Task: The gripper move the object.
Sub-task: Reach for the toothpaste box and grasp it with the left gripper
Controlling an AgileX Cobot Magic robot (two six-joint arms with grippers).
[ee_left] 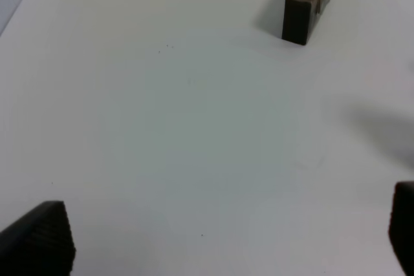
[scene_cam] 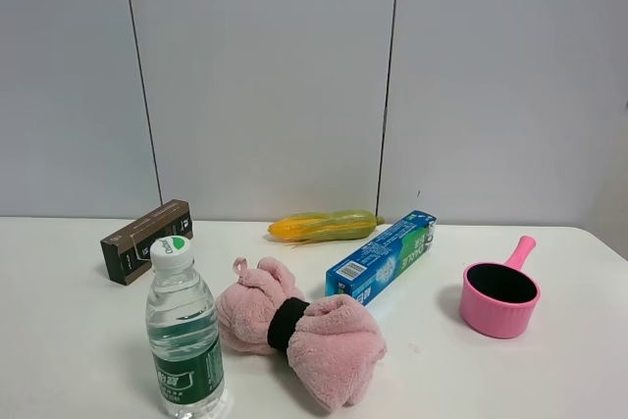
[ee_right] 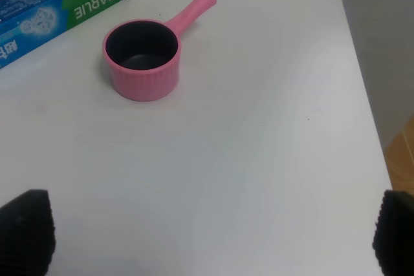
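Right wrist view: right fingers point(ee_right: 27, 229) spread wide, empty, apparently readied for toothpaste box point(ee_right: 58, 6) lying flat beyond pink pot point(ee_right: 141, 59). Left fingers point(ee_left: 39, 234) equally wide, empty.

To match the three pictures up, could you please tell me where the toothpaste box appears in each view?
Exterior high: the toothpaste box lies right of centre, between the corn cob and the pink saucepan.
Left wrist: not in it; the brown box shows instead.
Right wrist: the toothpaste box, cut off by the frame edge, beside the pink saucepan.
Shared landmark: the pink saucepan, in the exterior and right wrist views.
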